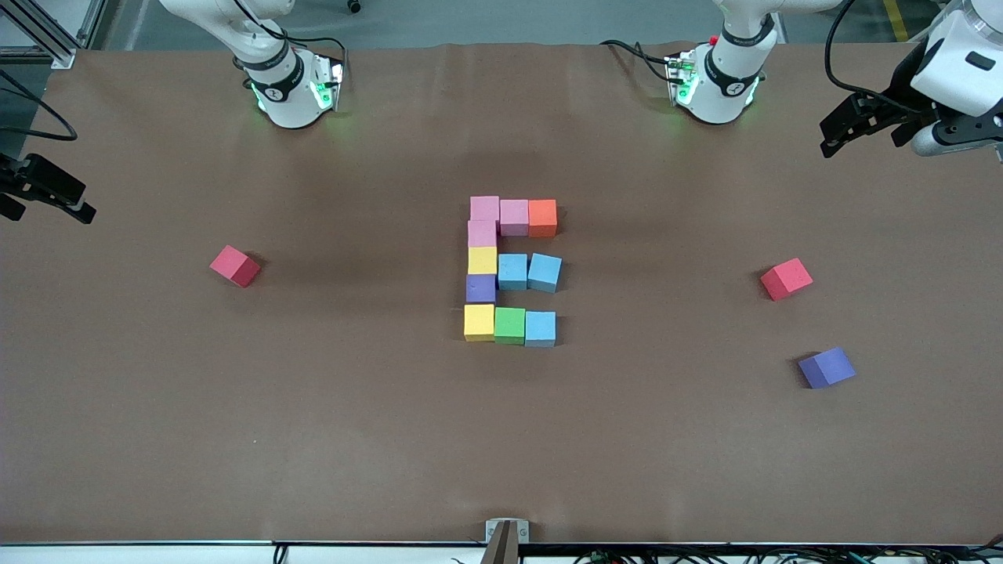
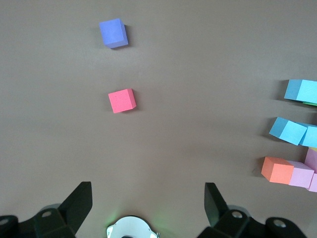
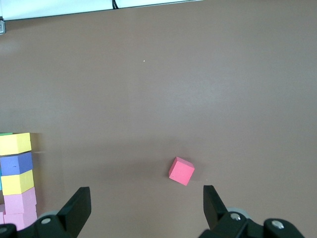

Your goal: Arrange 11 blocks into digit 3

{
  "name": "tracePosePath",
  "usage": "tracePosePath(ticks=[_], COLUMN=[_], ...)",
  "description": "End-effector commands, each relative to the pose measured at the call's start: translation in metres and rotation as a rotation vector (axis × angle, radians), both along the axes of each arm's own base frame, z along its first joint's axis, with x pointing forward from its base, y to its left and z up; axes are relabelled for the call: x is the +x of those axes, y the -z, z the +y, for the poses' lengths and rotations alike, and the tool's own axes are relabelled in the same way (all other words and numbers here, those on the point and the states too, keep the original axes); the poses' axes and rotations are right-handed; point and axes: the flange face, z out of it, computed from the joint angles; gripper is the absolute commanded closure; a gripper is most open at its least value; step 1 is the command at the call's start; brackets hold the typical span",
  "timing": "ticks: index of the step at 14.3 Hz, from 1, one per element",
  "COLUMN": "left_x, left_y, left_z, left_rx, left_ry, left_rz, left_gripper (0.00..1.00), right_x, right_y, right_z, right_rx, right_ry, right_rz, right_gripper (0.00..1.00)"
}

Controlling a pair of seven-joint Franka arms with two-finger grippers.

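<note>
Blocks [image 1: 512, 270] in digit 3 mid-table; left tool [image 2: 148, 206], right tool [image 3: 147, 208] open, empty.

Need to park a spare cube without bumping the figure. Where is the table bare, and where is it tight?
Bare: the wide strip nearer the front camera than the block figure, and the stretch between it and the red cube toward the right arm's end. Tighter toward the left arm's end, where another red cube and a loose purple cube lie.

Brown table [image 1: 313, 407]: eleven-cube multicoloured figure [image 1: 511, 270] at centre; two red cubes [image 1: 235, 265] [image 1: 786, 279], purple cube [image 1: 827, 367] apart.
</note>
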Motion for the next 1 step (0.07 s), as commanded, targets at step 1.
tracePosePath(ticks=[1], left_x=[-0.0029], left_y=[-0.0104], left_z=[0.0027], left_rx=[-0.015], left_ry=[0.014], left_rz=[-0.028], left_gripper=[0.0], right_x=[0.0017], right_y=[-0.0019], right_z=[0.0016], right_rx=[-0.004], right_ry=[0.002], right_rz=[-0.004], right_gripper=[0.0])
